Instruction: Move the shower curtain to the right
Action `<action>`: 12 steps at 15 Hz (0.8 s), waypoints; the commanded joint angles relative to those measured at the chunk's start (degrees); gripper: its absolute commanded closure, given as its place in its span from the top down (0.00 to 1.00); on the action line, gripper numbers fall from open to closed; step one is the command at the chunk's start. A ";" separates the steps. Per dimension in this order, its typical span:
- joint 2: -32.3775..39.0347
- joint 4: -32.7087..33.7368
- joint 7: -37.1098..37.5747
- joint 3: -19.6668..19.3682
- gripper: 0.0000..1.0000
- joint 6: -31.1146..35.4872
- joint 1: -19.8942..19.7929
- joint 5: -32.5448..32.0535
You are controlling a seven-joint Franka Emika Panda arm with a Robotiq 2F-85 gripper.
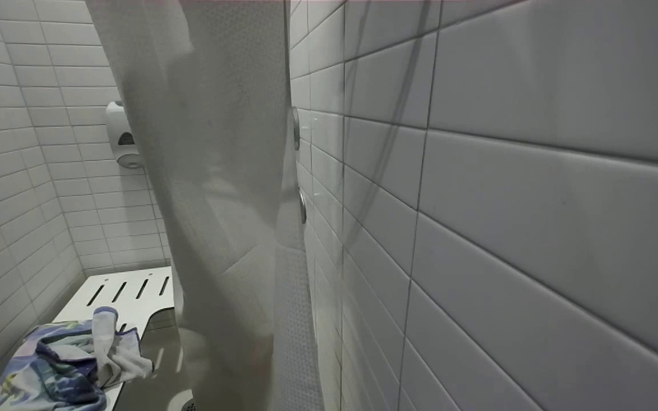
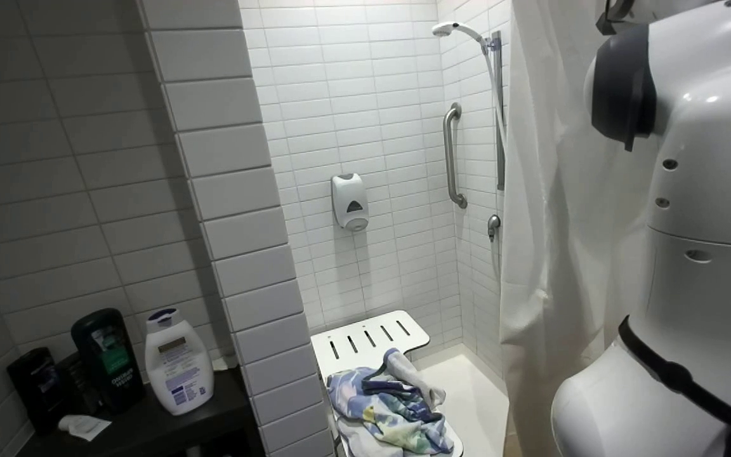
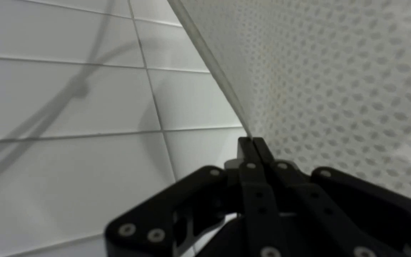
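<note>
While the end effector (image 3: 251,140) is pinching the hem of the shower curtain (image 3: 344,82) between its closed fingers in the wrist view, the dimpled sheet is spreading out to the right and white tiles (image 3: 77,103) are filling the left. In an exterior view the curtain (image 1: 220,171) is hanging in folds close beside a glossy tiled wall (image 1: 506,182). In an exterior view the curtain (image 2: 543,190) is draping down behind the white robot arm (image 2: 714,209), which is hiding part of it. Farther back, a shower head (image 2: 445,29) is jutting out higher than a grab bar (image 2: 448,155), and a soap dispenser (image 2: 348,190) is sitting against the tiled back wall (image 2: 353,114). A patterned cloth (image 2: 391,403) is lying crumpled on a white slotted surface (image 2: 362,357). To the left of a tiled pillar (image 2: 242,235), a white bottle (image 2: 179,381) and dark bottles (image 2: 108,362) are standing on a dark surface (image 2: 143,435), and a small white tube (image 2: 83,424) is lying in front of the dark ones.
</note>
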 commanded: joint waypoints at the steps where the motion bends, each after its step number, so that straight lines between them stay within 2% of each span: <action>1: 1.43 0.62 -0.71 1.77 0.00 -0.95 -1.69 1.10; 9: 12.42 7.68 1.69 2.54 0.00 -3.06 -6.20 3.43; 11: 13.82 8.73 2.39 2.79 0.00 -2.84 -6.77 2.22; 12: 14.23 8.68 2.25 1.51 0.00 -2.27 -5.63 2.34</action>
